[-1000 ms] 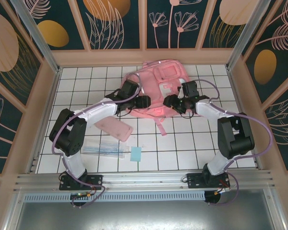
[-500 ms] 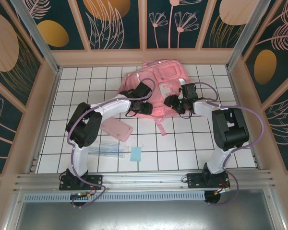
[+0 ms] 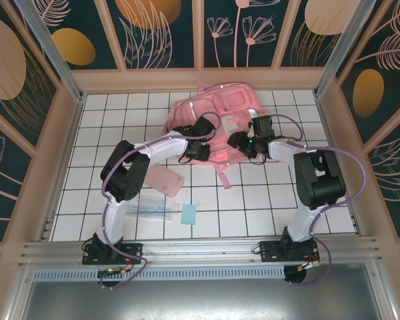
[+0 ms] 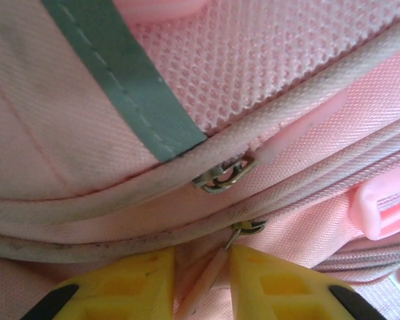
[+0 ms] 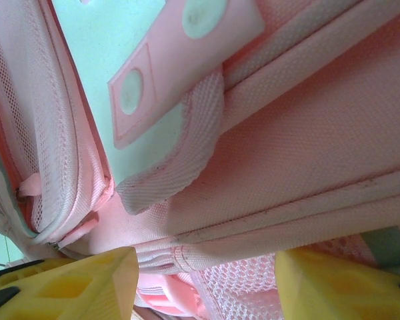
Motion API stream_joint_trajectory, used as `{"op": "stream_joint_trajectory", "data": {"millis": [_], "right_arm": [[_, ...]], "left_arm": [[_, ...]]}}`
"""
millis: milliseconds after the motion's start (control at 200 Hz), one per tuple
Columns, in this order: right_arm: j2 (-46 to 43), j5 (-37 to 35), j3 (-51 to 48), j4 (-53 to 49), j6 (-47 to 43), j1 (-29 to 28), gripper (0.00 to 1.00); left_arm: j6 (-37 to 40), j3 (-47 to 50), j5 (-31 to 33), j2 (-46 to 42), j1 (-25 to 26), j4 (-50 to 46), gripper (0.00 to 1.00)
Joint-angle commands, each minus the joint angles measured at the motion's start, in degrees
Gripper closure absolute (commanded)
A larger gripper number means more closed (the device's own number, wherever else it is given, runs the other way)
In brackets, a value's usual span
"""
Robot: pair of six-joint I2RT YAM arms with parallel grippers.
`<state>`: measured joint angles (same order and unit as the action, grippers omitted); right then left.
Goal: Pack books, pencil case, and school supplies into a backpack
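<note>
Mia: Where is the backpack (image 3: 220, 107)?

Tom: It lies flat on the white tiled tabletop (image 3: 273, 200), far back in the middle, at 12 o'clock. It is big and pink.

Mia: And the left tool (image 3: 199, 151)?

Tom: It is at the near edge of the bag, at about 7 o'clock on it. Seen from its own camera, its two yellow fingers (image 4: 120, 290) sit close together. A thin pink zip pull (image 4: 203, 283) lies in the gap between them. The pull hangs from a little metal slider (image 4: 245, 228). I cannot tell if the fingers squeeze the pull or just sit beside it.

Mia: What about the right tool (image 3: 240, 141)?

Tom: It is at the near edge too, at about 5 o'clock on the bag, near the left tool. Its fingers stand wide apart, and pink cloth and mesh of the bag lie between them. I cannot tell if it holds the bag or not.

Mia: Where are the other things?

Tom: The pencil case (image 3: 163, 180) lies on the tiles at 7 o'clock from the bag. The clear packet of sticks (image 3: 143, 208) lies at 6 o'clock from the case. The small blue pad (image 3: 189, 214) sits just beside the packet, at 3 o'clock from it.
</note>
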<state>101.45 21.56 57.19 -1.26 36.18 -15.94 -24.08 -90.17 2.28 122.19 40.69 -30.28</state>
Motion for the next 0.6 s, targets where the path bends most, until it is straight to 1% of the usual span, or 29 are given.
{"op": "stream_joint_trajectory", "data": {"millis": [0, 45, 155, 270, 350, 400, 500, 595], "right_arm": [[1.7, -1.3, -1.1, 1.7, 0.6, 0.3, 0.43], [1.8, -1.4, -1.1, 1.9, 0.7, 0.3, 0.43], [1.8, -1.7, -1.1, 2.1, 0.7, 0.3, 0.43], [1.9, -2.2, -1.2, 2.2, 0.7, 0.3, 0.43], [2.1, -2.8, -1.3, 2.4, 0.8, 0.3, 0.43], [2.1, -3.7, -1.5, 2.7, 0.8, 0.3, 0.43], [2.5, -7.2, -1.6, 2.9, 0.6, 1.0, 0.43], [3.3, -9.7, -1.3, 3.2, 0.3, 2.3, 0.43]], "left_arm": [[0.9, 0.0, -0.6, 4.2, 2.3, -4.0, 0.77], [0.9, -0.2, -0.4, 4.7, 2.7, -4.9, 0.80], [0.6, -0.4, -0.2, 5.9, 2.8, -7.3, 0.83], [0.7, -0.5, 1.8, 6.4, 2.8, -8.5, 1.00], [0.7, -1.0, 2.5, 5.8, 2.8, -8.4, 1.00], [0.9, -1.0, 1.7, 4.4, 2.8, -7.2, 1.00], [1.5, 0.6, -0.8, -0.8, 2.7, -3.1, 1.00], [2.5, 2.7, 0.5, -5.5, 1.9, -1.2, 1.00]]}}
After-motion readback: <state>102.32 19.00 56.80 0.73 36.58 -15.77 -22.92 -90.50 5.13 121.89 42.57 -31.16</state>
